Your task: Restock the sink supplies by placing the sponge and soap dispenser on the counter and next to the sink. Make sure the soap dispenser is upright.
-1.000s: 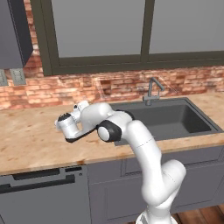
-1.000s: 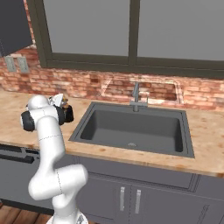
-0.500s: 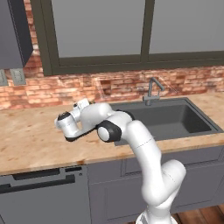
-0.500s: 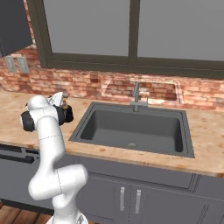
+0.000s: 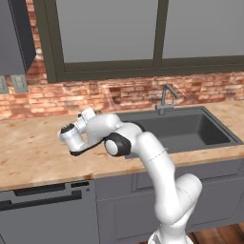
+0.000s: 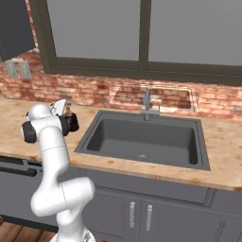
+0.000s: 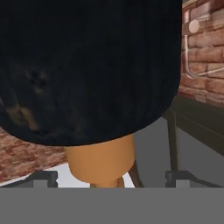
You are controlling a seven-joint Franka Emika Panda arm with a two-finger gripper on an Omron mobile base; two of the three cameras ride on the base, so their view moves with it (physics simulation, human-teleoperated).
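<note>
End effector (image 7: 109,178) fingers now spread, soap dispenser (image 7: 87,78) between them, sink (image 6: 142,137) edge near.

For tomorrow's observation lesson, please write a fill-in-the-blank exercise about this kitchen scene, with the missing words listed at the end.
1. The wall behind the light tan wood-grain counter is made of red ____.
2. The thin grey metal faucet stands at the ____ edge of the dark grey rectangular sink.
3. In the hand view, the soap dispenser has a black rounded part and an ____ tapered part.
4. The robot's tool is over the counter to the ____ of the sink.

Missing words: brick; back; orange-brown; left
</note>
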